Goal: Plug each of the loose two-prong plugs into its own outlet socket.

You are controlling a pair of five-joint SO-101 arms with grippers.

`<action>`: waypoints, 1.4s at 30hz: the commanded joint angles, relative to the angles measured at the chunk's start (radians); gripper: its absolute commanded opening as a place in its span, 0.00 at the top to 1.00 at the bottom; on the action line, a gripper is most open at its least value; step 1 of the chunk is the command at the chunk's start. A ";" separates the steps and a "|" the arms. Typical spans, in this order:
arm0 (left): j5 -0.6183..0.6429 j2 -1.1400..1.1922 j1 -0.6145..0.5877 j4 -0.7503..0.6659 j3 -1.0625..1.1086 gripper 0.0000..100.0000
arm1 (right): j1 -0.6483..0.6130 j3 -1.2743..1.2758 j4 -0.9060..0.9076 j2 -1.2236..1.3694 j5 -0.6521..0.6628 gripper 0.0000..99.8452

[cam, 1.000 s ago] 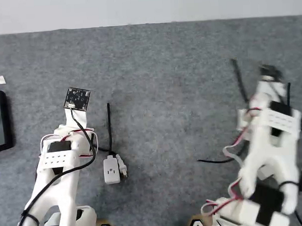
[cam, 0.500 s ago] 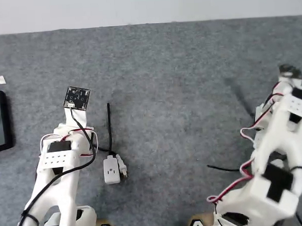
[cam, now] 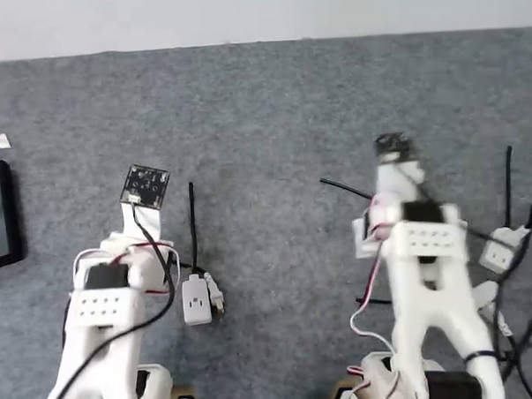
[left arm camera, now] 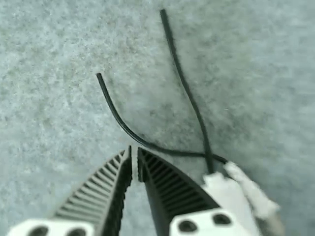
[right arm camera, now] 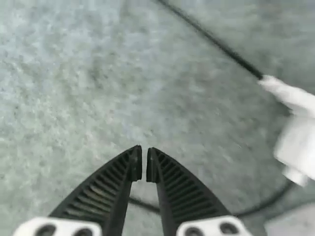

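Swung inward over the table (cam: 271,120), right claw (right arm camera: 143,162) hangs clenched empty, as does left claw (left arm camera: 134,158).

We see the left gripper (cam: 168,257) over the grey carpet (cam: 271,102), its dark fingers (cam: 166,250) peeking from under the wrist. Just beside the fingers, on their right, lies a white socket block (cam: 197,307), with a white plug (cam: 214,293) touching its right side. A black cord (cam: 192,216) runs straight ahead past the fingers. Well apart on that same side stands the right arm (cam: 424,272), and beyond it lie more white plugs (cam: 498,249) and black cords (cam: 509,176).
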 commanded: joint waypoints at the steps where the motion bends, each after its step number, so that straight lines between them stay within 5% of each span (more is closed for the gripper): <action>1: 0.170 -0.150 0.098 0.206 -0.007 0.94 | -0.047 0.061 -0.136 -0.015 -0.017 0.99; 8: 0.338 -0.135 0.199 0.224 0.065 0.68 | -0.067 0.014 -0.140 0.111 -0.015 0.99; 16: 0.315 0.051 0.253 0.124 0.048 0.77 | -0.065 -0.029 -0.134 0.183 -0.017 0.99; 23: 0.227 -0.095 0.353 0.170 0.073 0.99 | -0.067 -0.029 -0.136 0.186 -0.015 0.99; 35: 0.232 -0.155 0.348 0.173 0.145 0.97 | -0.068 -0.029 -0.140 0.193 -0.011 0.99; 42: 0.233 -0.153 0.178 0.166 0.145 0.87 | -0.071 -0.029 -0.143 0.194 -0.011 0.99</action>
